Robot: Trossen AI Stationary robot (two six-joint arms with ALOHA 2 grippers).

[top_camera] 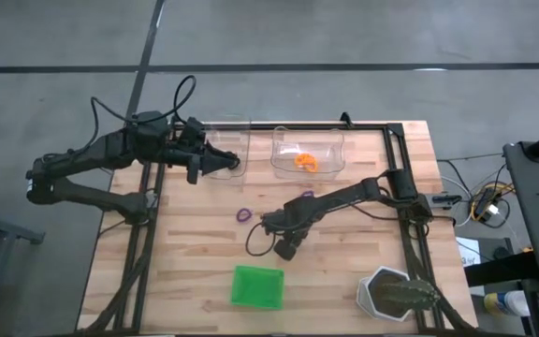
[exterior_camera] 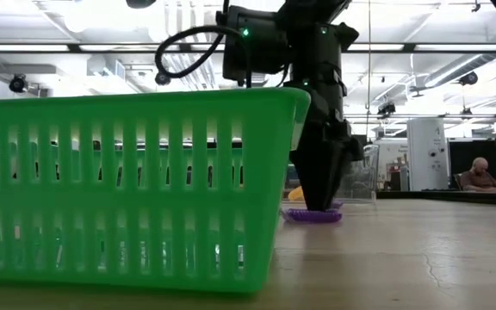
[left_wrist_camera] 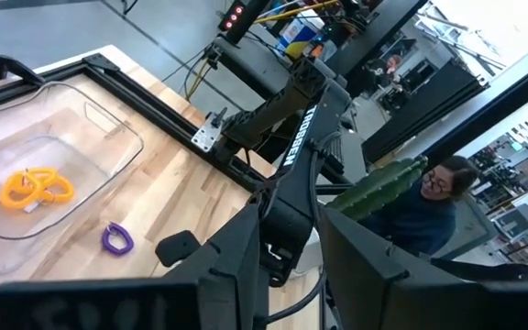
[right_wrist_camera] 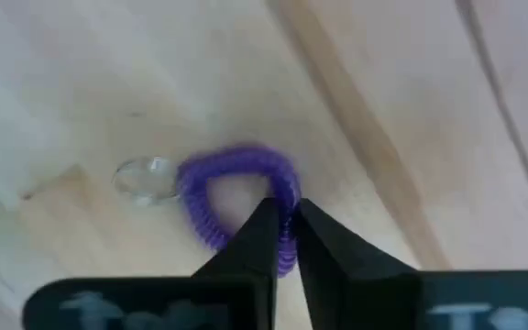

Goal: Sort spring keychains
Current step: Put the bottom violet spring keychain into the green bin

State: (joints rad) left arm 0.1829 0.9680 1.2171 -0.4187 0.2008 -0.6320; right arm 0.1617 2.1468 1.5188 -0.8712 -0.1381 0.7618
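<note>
The right tool (right_wrist_camera: 284, 234) pinches the purple spring keychain (right_wrist_camera: 236, 197) lying on the bench (top_camera: 344, 262); the thin coil may slip out when lifted. Farther, the left tool (top_camera: 215, 159), seemingly spread, waits over a clear tray (top_camera: 241, 126)

The green tray (exterior_camera: 127, 189) runs off the low view's left edge and hides the table behind it; the purple keychain (right_wrist_camera: 236, 206) is partly covered by the right gripper's fingertips (right_wrist_camera: 269, 243).
</note>
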